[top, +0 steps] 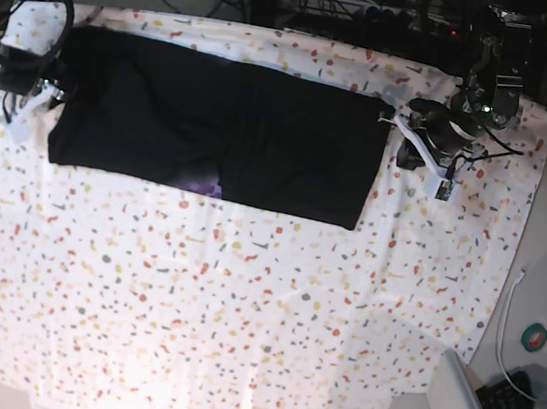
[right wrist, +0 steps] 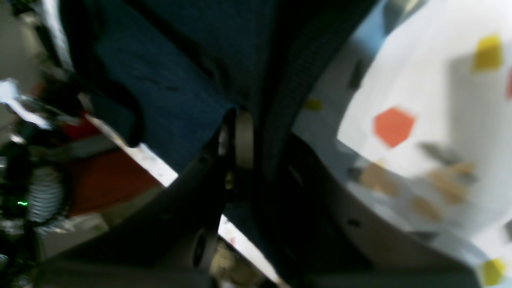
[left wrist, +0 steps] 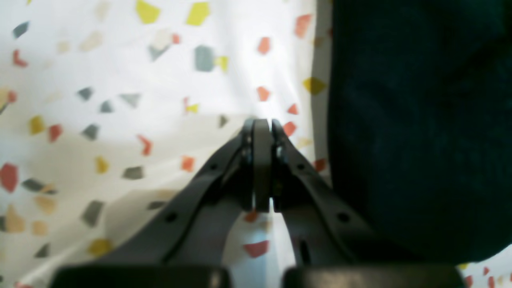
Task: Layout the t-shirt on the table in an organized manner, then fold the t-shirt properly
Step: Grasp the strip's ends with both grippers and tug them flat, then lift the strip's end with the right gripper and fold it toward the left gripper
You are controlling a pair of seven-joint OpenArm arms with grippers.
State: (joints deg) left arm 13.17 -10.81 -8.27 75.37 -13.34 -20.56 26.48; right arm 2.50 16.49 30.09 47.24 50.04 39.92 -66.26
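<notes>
The t-shirt [top: 213,131] is soft and floppy. The right gripper [right wrist: 240,120] pinches its edge at nine o'clock. The left gripper [left wrist: 262,124], at three o'clock, is closed on nothing; it should grab that edge.

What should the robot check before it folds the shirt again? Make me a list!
1. Right claw pinching the shirt: ok, dark cloth sits between its closed fingers.
2. Left claw holding shirt: not ok, it is closed with no cloth in it, beside the shirt's edge.
3. Shirt lying flat: ok, it makes a long dark band across the far part of the table.
4. Edges neat: not ok, the near edge has a step in the middle where a purple bit peeks out.
5. Room to fold toward the front: ok, the near cloth looks bare.
</notes>
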